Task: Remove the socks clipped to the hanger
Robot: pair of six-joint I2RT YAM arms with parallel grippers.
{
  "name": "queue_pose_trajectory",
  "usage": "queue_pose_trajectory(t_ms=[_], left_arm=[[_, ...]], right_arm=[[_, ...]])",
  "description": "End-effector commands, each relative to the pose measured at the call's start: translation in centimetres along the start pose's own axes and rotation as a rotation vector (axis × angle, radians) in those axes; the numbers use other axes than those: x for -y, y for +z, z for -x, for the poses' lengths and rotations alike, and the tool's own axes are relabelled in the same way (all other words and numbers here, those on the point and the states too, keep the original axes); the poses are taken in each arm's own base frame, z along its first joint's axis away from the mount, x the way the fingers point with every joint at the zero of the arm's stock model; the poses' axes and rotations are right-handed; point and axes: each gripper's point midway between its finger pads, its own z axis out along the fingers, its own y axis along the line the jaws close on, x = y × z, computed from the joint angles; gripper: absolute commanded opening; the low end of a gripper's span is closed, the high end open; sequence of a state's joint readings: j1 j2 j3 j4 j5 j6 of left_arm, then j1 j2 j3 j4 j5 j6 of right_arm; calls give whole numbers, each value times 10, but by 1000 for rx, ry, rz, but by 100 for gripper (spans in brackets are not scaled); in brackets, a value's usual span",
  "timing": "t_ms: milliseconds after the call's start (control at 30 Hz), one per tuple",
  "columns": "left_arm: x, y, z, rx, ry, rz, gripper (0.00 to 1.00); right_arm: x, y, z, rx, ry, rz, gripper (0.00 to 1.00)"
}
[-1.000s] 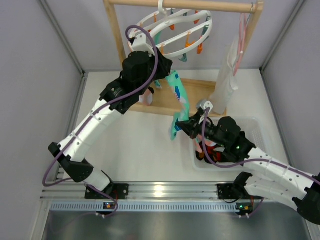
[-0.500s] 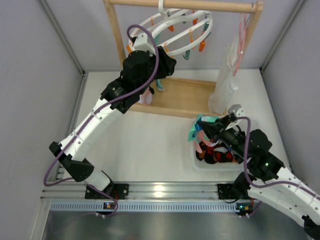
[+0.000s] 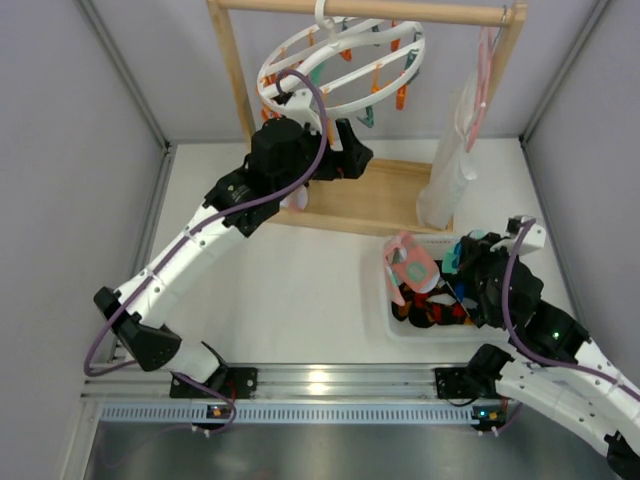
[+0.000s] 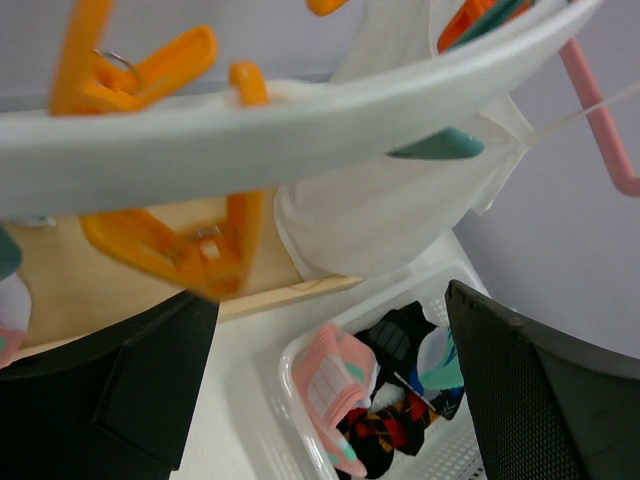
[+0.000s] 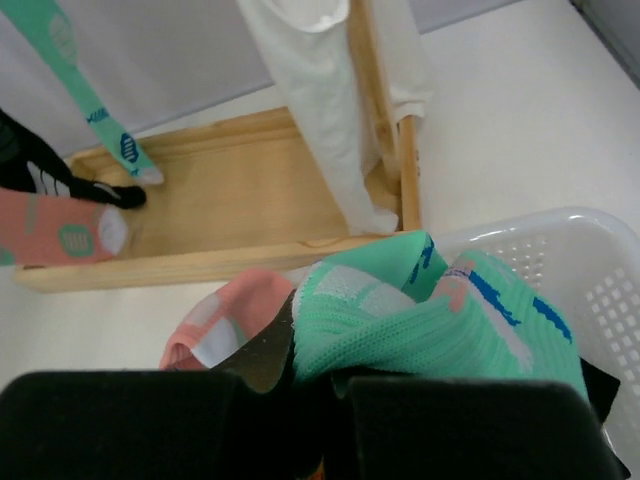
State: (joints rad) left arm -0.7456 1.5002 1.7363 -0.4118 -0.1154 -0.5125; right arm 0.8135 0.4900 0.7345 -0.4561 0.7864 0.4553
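Observation:
The hanger [image 3: 345, 62], a white ring with orange and teal clothespins, hangs from the wooden rack's top bar; its rim [image 4: 300, 125] fills the top of the left wrist view. My left gripper [image 3: 350, 160] is open just under the ring, holding nothing [image 4: 330, 320]. A teal sock [image 5: 95, 95], a black sock [image 5: 40, 178] and a pink sock [image 5: 60, 235] still hang over the rack's base. My right gripper [image 3: 468, 262] is shut on a teal-mint sock [image 5: 440, 320] above the white basket [image 3: 392, 318]. A pink sock [image 3: 410, 265] lies in the basket.
A long white garment [image 3: 450, 175] and a thin pink clothes hanger [image 3: 485, 70] hang at the rack's right end. The wooden rack base [image 3: 370, 200] lies behind the basket. Black argyle socks [image 4: 400, 425] lie in the basket. Grey walls close in both sides.
My right gripper has carried the teal-mint sock from below the hanger back over the basket. My left gripper has opened and shifted right under the ring, which has swung.

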Motion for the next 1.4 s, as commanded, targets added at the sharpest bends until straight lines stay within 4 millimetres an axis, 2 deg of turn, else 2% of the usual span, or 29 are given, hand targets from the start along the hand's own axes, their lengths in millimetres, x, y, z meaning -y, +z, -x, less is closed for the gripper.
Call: queue_pose_trajectory(t_ms=[0,167,233,267,300,333,367,400,433,533,600,667,733,800,900,967,1000,1033,1067,1100,1133,1167,1200,1233,1267,1300,1333,1367], left_arm=[[16,-31,18,57,29,-93,98],[13,-52,10,44,36,-114,98],[5,-56,2,34,45,-95,99],[4,-66,7,51,51,-91,99],[-2,-69,8,61,54,-62,99],[-8,-76,5,54,63,-37,99],[-15,-80,4,48,76,-8,99],[-26,-83,7,63,82,49,99],[-36,-88,1,42,94,94,99],[-67,-98,1,51,124,249,98],[-85,-103,-9,16,146,333,99],[-105,-111,-14,4,154,436,99],[-115,-115,-15,-2,158,481,99],[-122,-122,-18,-15,166,509,98],[-132,-134,-20,-18,175,547,99],[-134,-145,-16,0,175,554,99],[-137,-150,-18,-8,180,566,98],[-138,-156,-16,-1,182,569,98],[-139,-159,-17,-5,193,575,98],[-142,-163,-16,-5,199,586,98],[-145,-168,-20,-25,217,597,98],[-147,-171,-21,-32,228,604,98],[-149,-172,-24,-43,239,604,98],[-151,-176,-28,-53,252,598,98],[-152,-180,-29,-53,270,597,98],[-155,-187,-26,-39,278,606,98],[-160,-190,-29,-44,300,626,98],[-164,-193,-29,-33,303,644,98]], right_arm=[[38,-6,5,40,59,-186,0],[39,7,-25,-33,14,-217,0],[43,16,-32,-55,25,-244,0],[37,20,-43,-105,28,-201,0],[45,25,-45,-117,37,-223,1],[44,28,-45,-118,59,-209,17],[40,30,-54,-154,70,-177,34],[47,32,-52,-149,89,-194,43],[47,32,-55,-169,97,-180,58],[52,27,-47,-161,114,-200,88],[47,22,-32,-136,132,-177,98],[39,18,-15,-107,134,-136,99],[30,15,2,-85,132,-97,99],[24,12,9,-87,95,-64,99],[3,6,27,-51,85,60,99],[-31,2,22,-83,53,261,99],[-48,1,27,-72,52,350,100],[-75,-9,16,-134,41,512,99],[-88,-4,3,-195,36,573,99],[-105,-4,7,-187,47,656,99],[-119,-9,-4,-242,54,750,98],[-126,1,-16,-290,65,762,97],[-133,2,-21,-306,61,782,96],[-139,9,-18,-279,54,772,95],[-143,17,-26,-285,28,763,96],[-156,12,-31,-289,11,795,95],[-164,17,-23,-235,-2,791,95],[-170,22,-31,-250,-11,782,95]])
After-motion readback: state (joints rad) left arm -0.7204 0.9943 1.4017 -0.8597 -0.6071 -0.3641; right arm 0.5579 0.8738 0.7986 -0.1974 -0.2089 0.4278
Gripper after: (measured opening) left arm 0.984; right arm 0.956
